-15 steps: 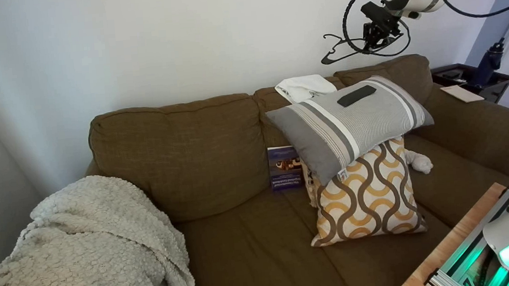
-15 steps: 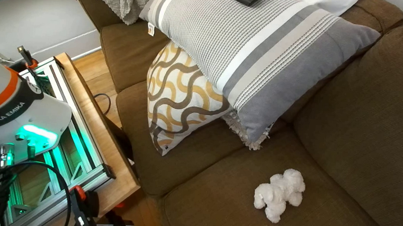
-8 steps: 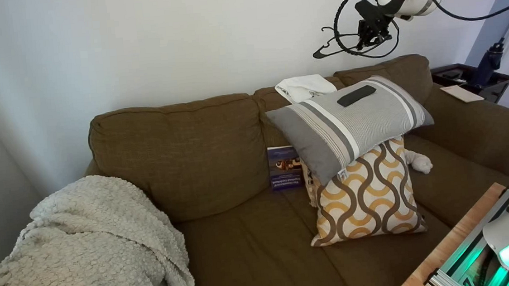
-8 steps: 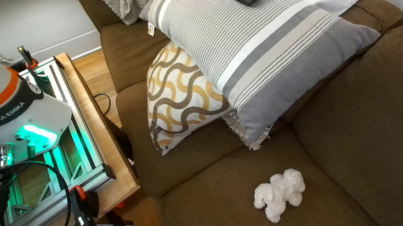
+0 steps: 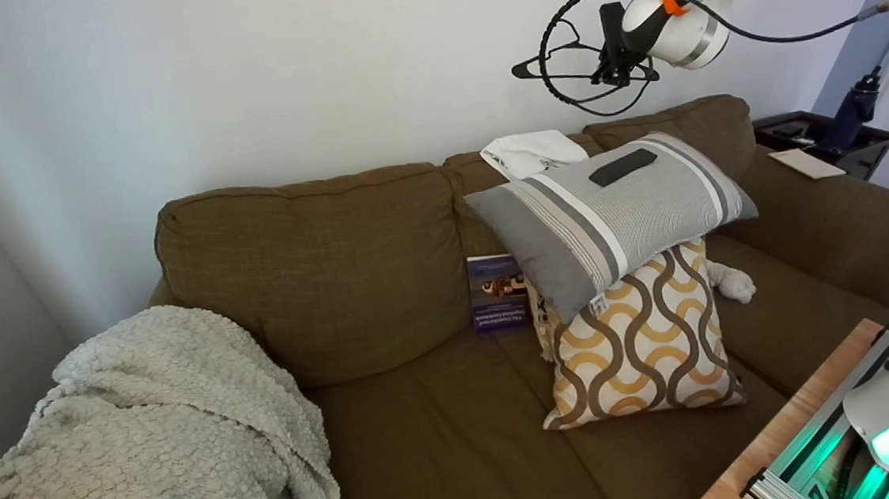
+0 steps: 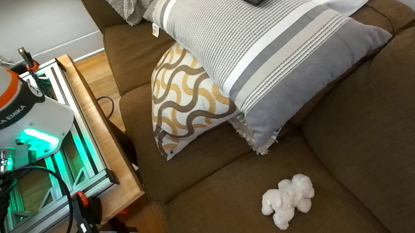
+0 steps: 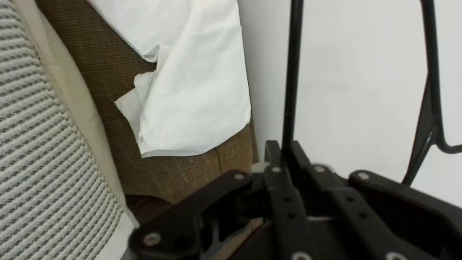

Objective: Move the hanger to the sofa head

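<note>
My gripper (image 7: 287,148) is shut on a thin bar of the black hanger (image 7: 293,72) in the wrist view. The hanger's bent part (image 7: 431,72) shows at the right against the white wall. In an exterior view the gripper (image 5: 610,78) holds the hanger (image 5: 527,70) in the air, above the sofa and in front of the wall. Its hook points up, and a loop of robot cable crosses it. The sofa head (image 5: 305,187) is the brown upper edge of the backrest, below and to the left of the hanger. Gripper and hanger are out of view in an exterior view that shows the sofa head (image 6: 389,12).
A white cloth (image 5: 536,153) lies over the backrest below the gripper. A grey striped pillow (image 5: 655,201) with a black flat object (image 5: 623,166) on it leans over a patterned cushion (image 5: 642,337). A fluffy blanket (image 5: 189,428) covers the near left. A white plush toy (image 6: 288,200) lies on the seat.
In an exterior view the arm, gripper and hanger have moved to the left. The hanger has turned and its left end sits higher. It stays held; nothing else has moved.
</note>
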